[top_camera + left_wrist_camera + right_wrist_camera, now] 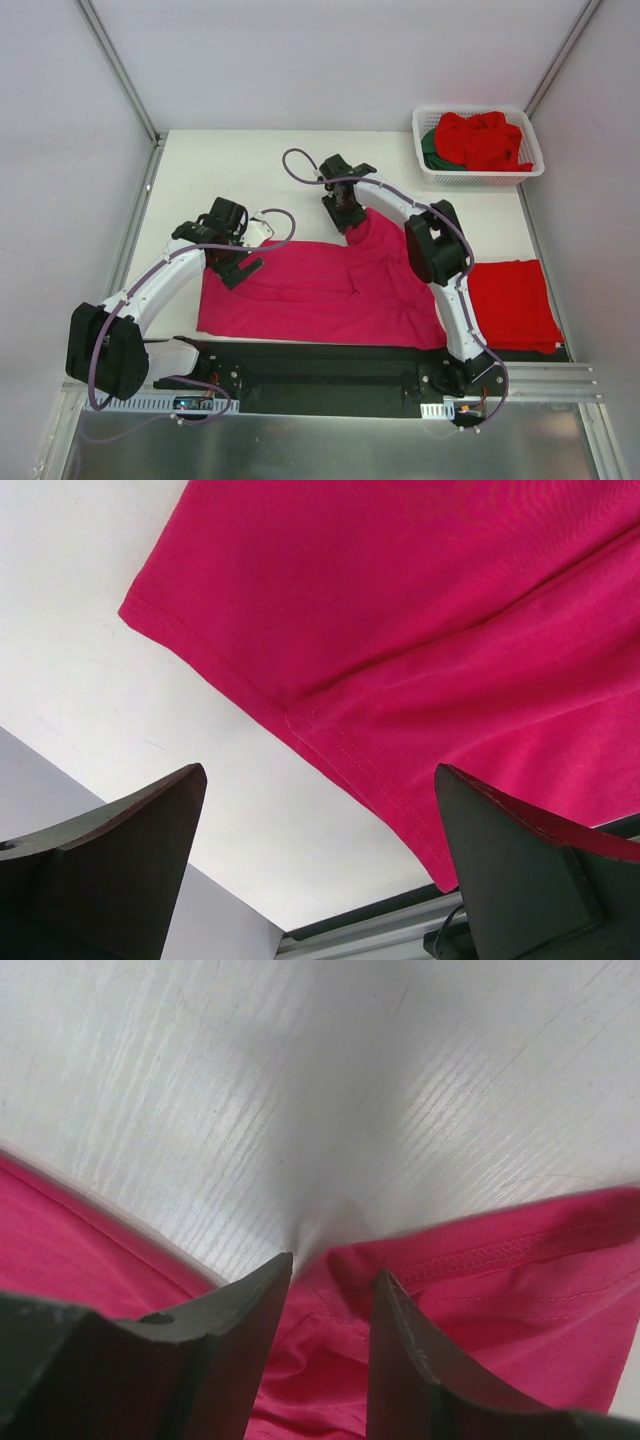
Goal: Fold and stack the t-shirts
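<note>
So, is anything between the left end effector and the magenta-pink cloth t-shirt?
Nothing visible. The open left end effector directly faces the hemmed edge of the magenta-pink cloth t-shirt, with only the white table around it.

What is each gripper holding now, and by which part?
The right gripper pinches the pink t-shirt at its far hemmed edge. The left gripper is open and holds nothing.

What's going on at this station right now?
Two arms are working the magenta-pink cloth t-shirt spread on the white table. The right hand pinches its far edge; the left hand hangs open over its left edge, holding nothing. A folded bright red t-shirt lies to the right. The white slotted plastic basket in the far right corner holds red and dark green cloth.
</note>
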Available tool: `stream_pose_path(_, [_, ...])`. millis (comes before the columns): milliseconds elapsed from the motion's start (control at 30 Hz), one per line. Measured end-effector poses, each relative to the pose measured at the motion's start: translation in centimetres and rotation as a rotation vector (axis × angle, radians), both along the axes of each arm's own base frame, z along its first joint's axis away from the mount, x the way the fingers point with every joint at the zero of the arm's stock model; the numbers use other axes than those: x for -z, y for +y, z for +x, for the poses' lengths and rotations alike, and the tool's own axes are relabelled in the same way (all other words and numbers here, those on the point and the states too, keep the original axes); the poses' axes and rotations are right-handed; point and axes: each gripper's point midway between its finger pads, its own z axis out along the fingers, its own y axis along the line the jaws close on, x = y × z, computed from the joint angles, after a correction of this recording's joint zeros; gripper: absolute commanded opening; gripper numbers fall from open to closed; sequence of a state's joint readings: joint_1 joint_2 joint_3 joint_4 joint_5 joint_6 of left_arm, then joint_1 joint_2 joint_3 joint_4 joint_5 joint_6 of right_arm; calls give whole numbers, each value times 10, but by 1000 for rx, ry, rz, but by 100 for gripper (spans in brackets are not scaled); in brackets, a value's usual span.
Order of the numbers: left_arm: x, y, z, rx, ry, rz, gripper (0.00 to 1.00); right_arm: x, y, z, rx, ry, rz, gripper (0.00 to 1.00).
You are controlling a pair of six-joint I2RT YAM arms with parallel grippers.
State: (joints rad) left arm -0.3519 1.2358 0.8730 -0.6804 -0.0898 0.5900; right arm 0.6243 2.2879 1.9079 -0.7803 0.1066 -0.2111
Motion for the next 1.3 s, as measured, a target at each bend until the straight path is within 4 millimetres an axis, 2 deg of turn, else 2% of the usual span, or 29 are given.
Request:
stream_pose_path(167, [0,0,-1,0,4,1,99,-1,2,-6,-17,1,-20,34])
stream_pose_path(267, [0,0,-1,0,6,2,99,-1,4,-9,-25,3,-29,23])
stream_pose_path(300, [0,0,-1,0,6,2,100,-1,4,-10,-28,3,-32,16])
stream_pose_path(367, [0,1,-2,0,6,2,99,-1,3,-11,-32,5,-39,12])
stream_pose_path(433, [0,1,-1,0,6,2,99,-1,1,-12,-31,7,-48,4])
stream_pose_path(500, [-1,0,-1,-1,5,2,99,-1,0,-11,-30,4,-55,1])
stream_pose_path(867, [0,0,-2,-6,6,-1,99,-6,-6,4,-4,-67,-88,1])
stream_pose_path(1200, [0,0,-2,-7,7,-1,99,-46,15,41,16,-190,10,1])
stream_pose_path(1233, [0,0,-2,-7,7,-1,99,-48,17,44,16,-196,20,5])
stream_pose_path(1267, [0,0,-2,-7,7,-1,99,-49,20,47,15,-201,28,25])
stream_pose_path(1300, [0,0,-2,-7,7,-1,99,-47,21,48,15,-200,32,35])
